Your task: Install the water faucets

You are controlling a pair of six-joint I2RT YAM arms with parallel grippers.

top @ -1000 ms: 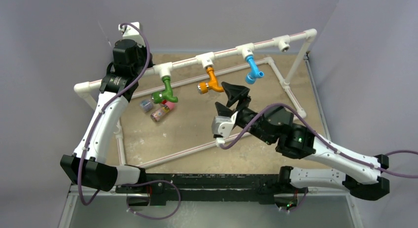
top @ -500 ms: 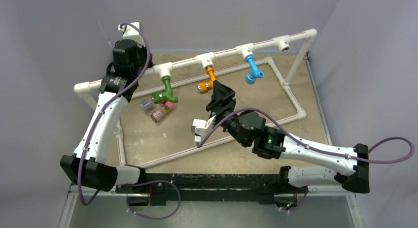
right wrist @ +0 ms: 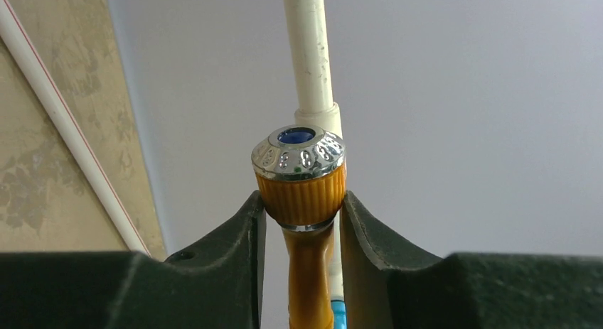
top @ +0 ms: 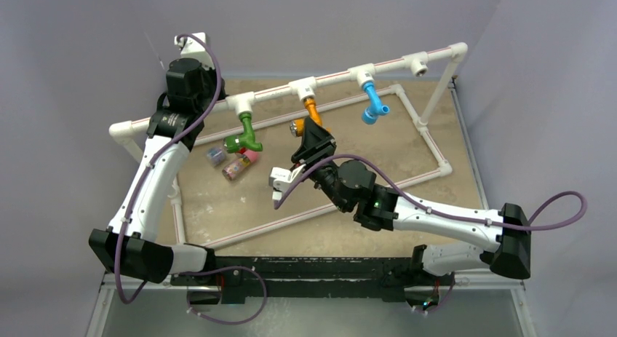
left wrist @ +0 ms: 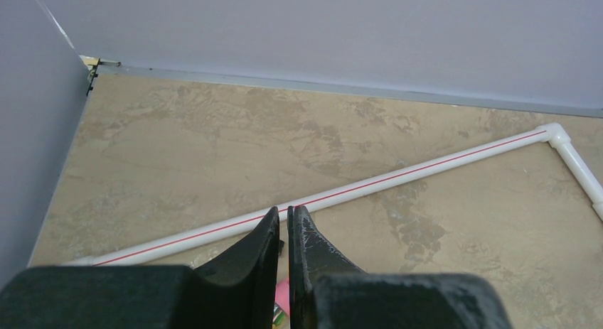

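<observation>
Three water faucets hang from tee sockets on the raised white pipe rail (top: 335, 76): a green one (top: 244, 137), an orange one (top: 311, 111) and a blue one (top: 373, 104). My right gripper (top: 305, 137) is shut on the orange faucet (right wrist: 301, 194). Its fingers press the ribbed orange knob from both sides, just under the chrome cap. A bit of the blue faucet (right wrist: 340, 316) shows behind. My left gripper (left wrist: 287, 209) is shut with nothing in it. It hangs over the floor pipe (left wrist: 355, 190) at the far left of the frame.
A free tee socket (top: 416, 62) sits at the rail's right end, near the upright post (top: 440, 97). Small items, one grey (top: 215, 156) and one pink (top: 236, 166), lie on the board below the green faucet. The white floor frame (top: 429, 144) borders the board.
My right arm has swung left and forward to the orange faucet, and its jaws have closed from wide open onto the knob. The left arm has not moved.
</observation>
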